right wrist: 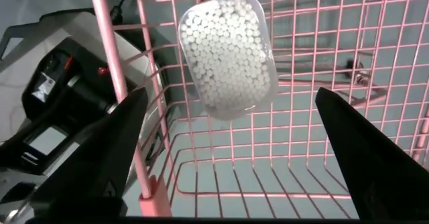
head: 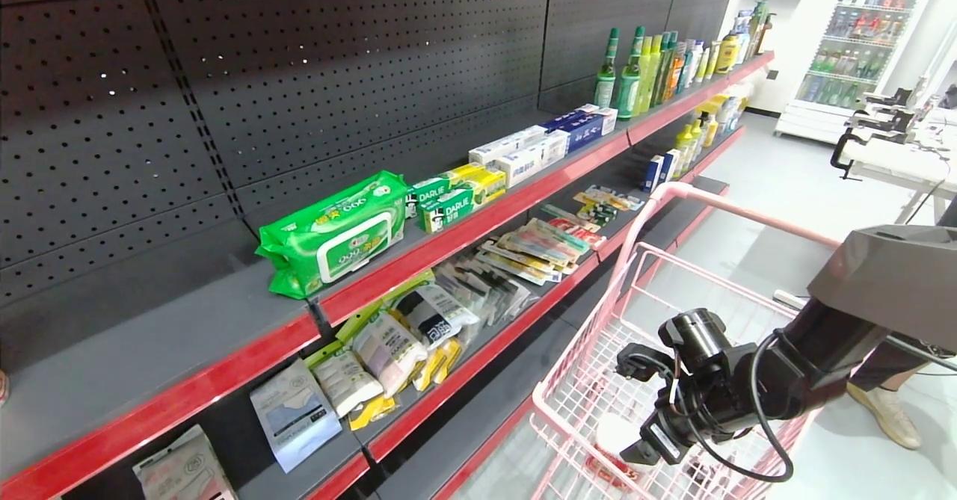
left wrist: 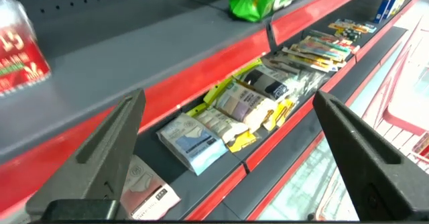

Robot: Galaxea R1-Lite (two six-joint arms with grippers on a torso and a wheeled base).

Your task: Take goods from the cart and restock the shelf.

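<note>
A pink wire cart (head: 716,211) stands at the lower right, beside the shelf (head: 172,335). My right gripper (head: 637,449) hangs inside the basket, just above a white-topped tub (head: 614,433). In the right wrist view that tub (right wrist: 228,53) is clear plastic packed with small white tips and lies on the cart's wire floor (right wrist: 281,170), ahead of my right gripper (right wrist: 228,163), which is open and holds nothing. My left gripper (left wrist: 228,160) is open and empty in front of the shelf's red edge (left wrist: 201,70). A green wipes pack (head: 336,232) lies on the top shelf.
Boxed goods (head: 456,197) and green bottles (head: 635,74) line the top shelf toward the right. Flat packets (left wrist: 248,106) crowd the lower shelf. The grey top shelf is bare left of the wipes, except for a red-printed tub (left wrist: 20,49). A glass fridge (head: 860,36) stands far right.
</note>
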